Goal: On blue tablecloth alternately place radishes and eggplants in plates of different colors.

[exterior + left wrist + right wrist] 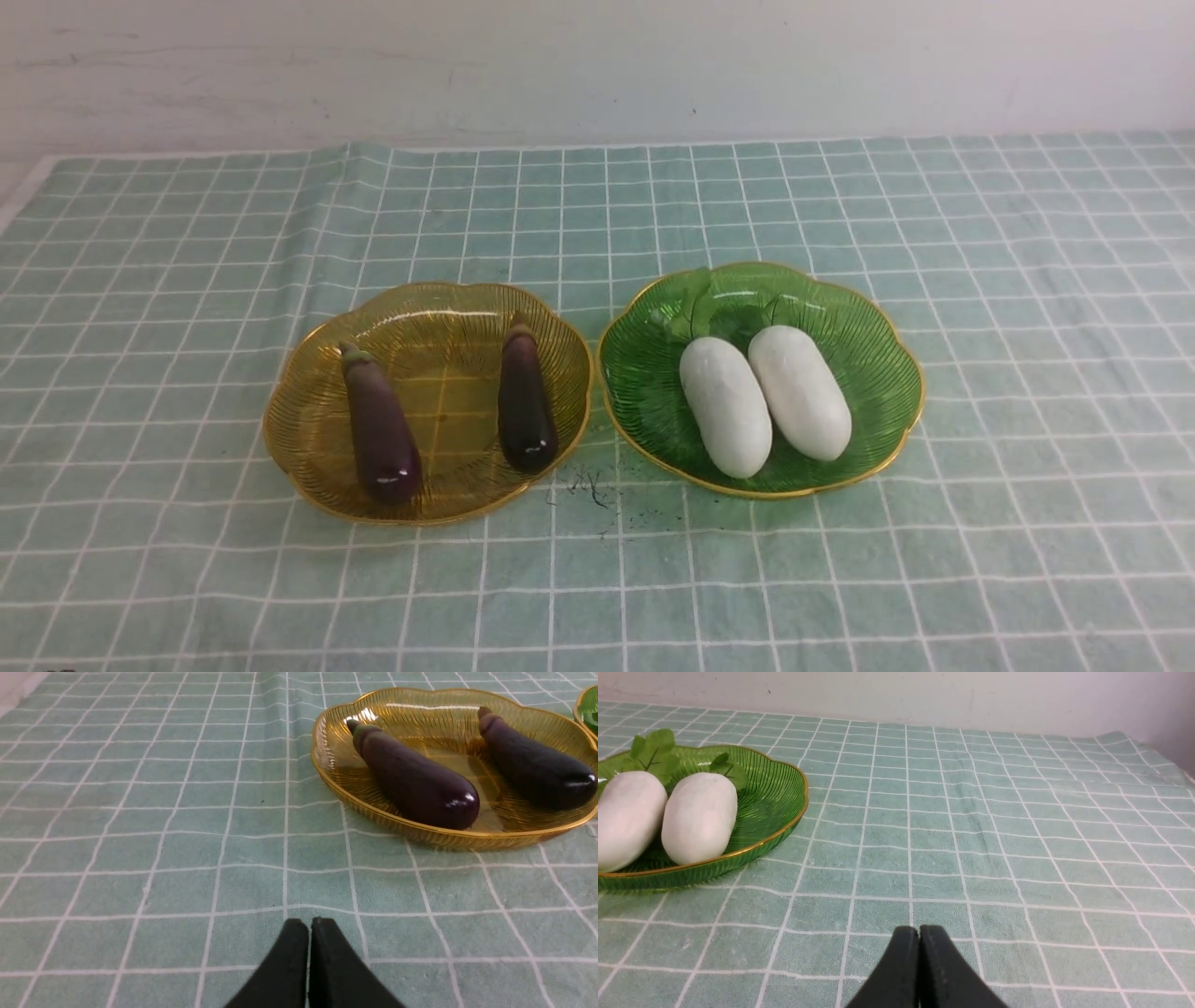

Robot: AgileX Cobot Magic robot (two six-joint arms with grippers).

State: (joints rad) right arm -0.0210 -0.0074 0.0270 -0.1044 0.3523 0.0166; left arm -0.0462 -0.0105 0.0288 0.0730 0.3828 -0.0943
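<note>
- A pale teal-green cloth with a grid of thin white lines, the blue tablecloth [980, 280], covers the bench up to a white wall [597, 65]; a patch of black specks [588, 485] lies on it just in front of the gap between the two plates.
- The translucent amber-yellow ribbed plate with a scalloped gold rim [308, 373] sits left of centre, and the matching green ribbed plate [887, 355] sits just beside it on the right, their rims nearly touching.
- Two glossy dark purple slender eggplants lie in the amber plate, apart from each other: the left eggplant [380, 429] and the right eggplant [525, 397], both with stem caps pointing toward the wall.
- Two smooth white oblong radishes lie side by side in the green plate, touching along their length: the left radish [726, 406] and the right radish [799, 392], green leaves at their far ends.
- The left gripper [310, 924] has its black fingers [289, 961] pressed together, empty, above bare cloth near the amber plate.
- The right gripper [919, 931] likewise has its fingers [941, 970] pressed together, empty, over bare cloth beside the green plate.
</note>
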